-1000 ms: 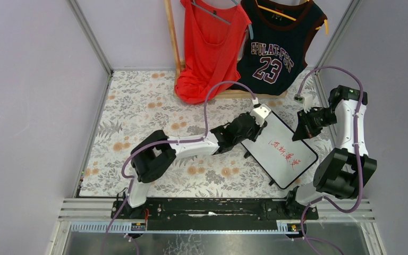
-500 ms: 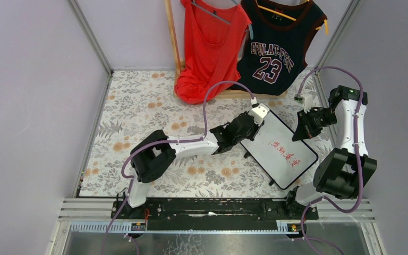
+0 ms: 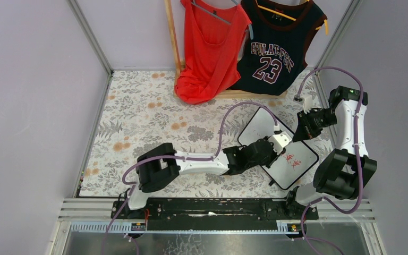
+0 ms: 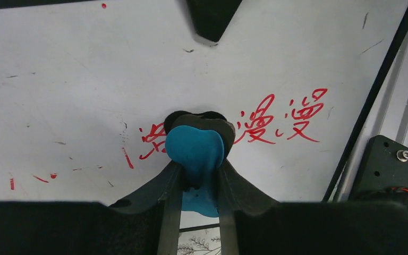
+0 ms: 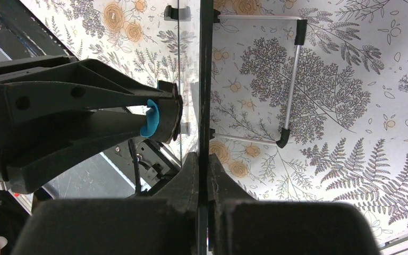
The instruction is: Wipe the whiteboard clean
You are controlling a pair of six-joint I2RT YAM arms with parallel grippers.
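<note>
The whiteboard (image 3: pixel 260 126) lies slanted at the table's right, black-framed, with red handwriting (image 3: pixel 293 162) near its lower right corner. My left gripper (image 3: pixel 282 144) is shut on a blue eraser (image 4: pixel 195 149) whose dark pad is pressed on the board's face. The pad covers the left part of the red writing (image 4: pixel 281 117), but part of a red character and some red marks lie further left. My right gripper (image 3: pixel 299 133) is shut on the board's far right edge. In the right wrist view the board's black frame (image 5: pixel 205 79) runs edge-on between that gripper's (image 5: pixel 203 170) fingers.
A red top (image 3: pixel 210 48) and a dark number 23 jersey (image 3: pixel 273 50) hang from a wooden rack (image 3: pixel 172 37) at the back. A floral cloth (image 3: pixel 149 111) covers the table. The board's metal stand (image 5: pixel 292 79) shows behind it. Grey walls close in both sides.
My left gripper has swept with the eraser from the board's far left corner toward the near right, onto the writing. The left part of the red writing is partly hidden by the eraser. The right arm has not moved.
</note>
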